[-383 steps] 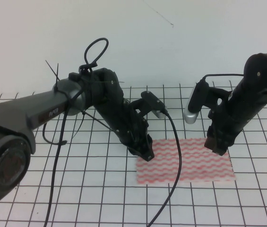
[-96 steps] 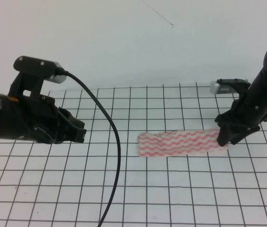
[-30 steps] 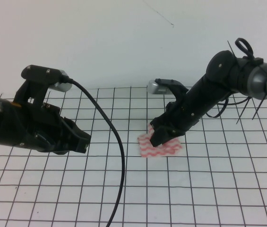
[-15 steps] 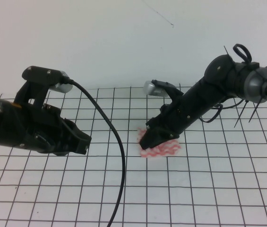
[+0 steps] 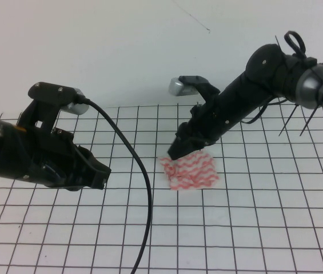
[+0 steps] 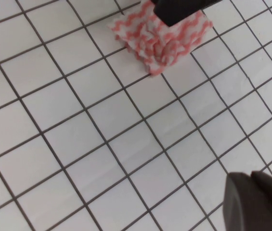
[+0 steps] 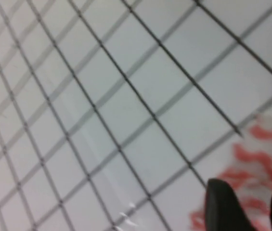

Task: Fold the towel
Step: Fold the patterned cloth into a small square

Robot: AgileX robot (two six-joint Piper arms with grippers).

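Right end effector (image 5: 177, 153), released, hangs over the far-left corner of the folded towel (image 5: 192, 173); lift straight up, no snagging. Left end effector (image 5: 99, 172), clenched empty, hovers left.

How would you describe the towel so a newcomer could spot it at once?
On the white table ruled with a black grid, look just right of centre, at the tip of the open right gripper; the shut left gripper is well off to the left. There lies the towel, a small folded, rumpled square. It alone is cloth, with red wavy stripes on white.
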